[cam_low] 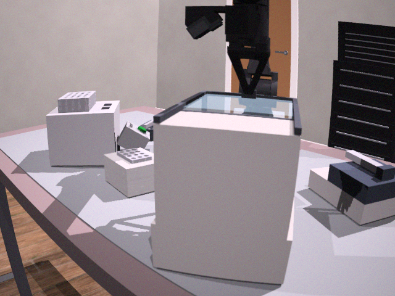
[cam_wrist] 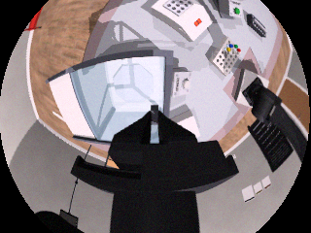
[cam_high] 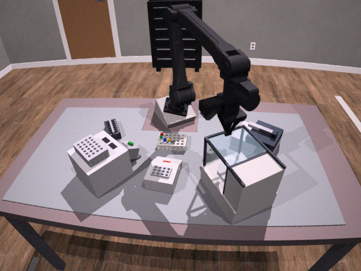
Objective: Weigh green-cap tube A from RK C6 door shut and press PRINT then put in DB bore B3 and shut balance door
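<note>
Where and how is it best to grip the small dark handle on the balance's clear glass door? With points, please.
By the long sides of the small dark handle (cam_high: 228,134) (cam_low: 248,94) (cam_wrist: 155,113), probably from straight above. It is a narrow bar near the edge of the flat glass door (cam_high: 246,145) (cam_low: 212,102) (cam_wrist: 92,92), so the pincer should close across its short width.
</note>
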